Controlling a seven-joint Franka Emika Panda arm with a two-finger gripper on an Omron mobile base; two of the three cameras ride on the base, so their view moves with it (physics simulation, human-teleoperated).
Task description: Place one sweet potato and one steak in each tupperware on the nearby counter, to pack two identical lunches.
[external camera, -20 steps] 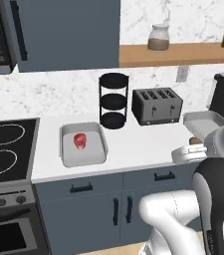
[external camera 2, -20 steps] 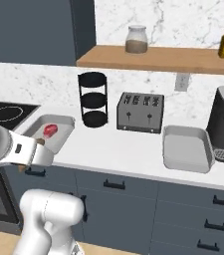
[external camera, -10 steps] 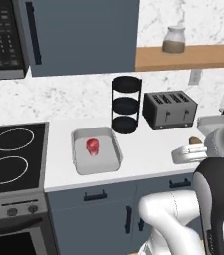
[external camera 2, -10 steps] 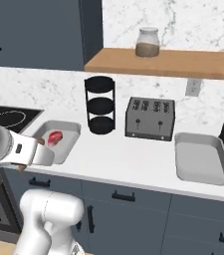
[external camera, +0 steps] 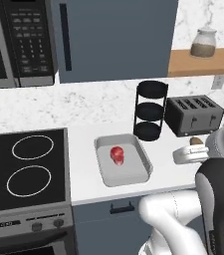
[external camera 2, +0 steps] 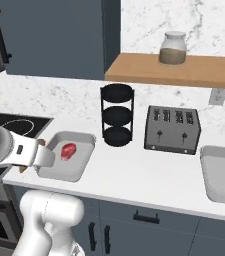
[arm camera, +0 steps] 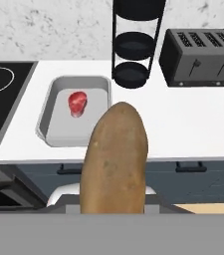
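Your gripper (arm camera: 114, 211) was clamped on a sweet potato (arm camera: 115, 158), which stood up from the bottom of the hand view and hid the fingertips. In the left base view its brown tip (external camera: 196, 141) showed at the end of the arm, at about 3 o'clock from the tupperware (external camera: 144, 158). In the right base view the gripper (external camera 2: 40, 145) hung at the left rim of that tupperware (external camera 2: 82, 165), above the tabletop (external camera 2: 149, 175) edge.

The steak (external camera: 117, 154) lay inside the tupperware, a little toward its 12 o'clock end, clear of the walls. From the hand view the steak (arm camera: 77, 102) sat at about 9 o'clock from the potato's top. A second tupperware (external camera 2: 224, 178) rested at the right end of the tabletop, well apart from the first.

A black three-tier rack (external camera 2: 117, 114) stood just beyond the first tupperware at 1 o'clock, with the toaster (external camera 2: 172, 129) beside it at 3 o'clock. The stove (external camera: 24, 168) lay at 9 o'clock from the tupperware. A jar (external camera 2: 172, 48) sat on the wooden shelf (external camera 2: 144, 71) above.
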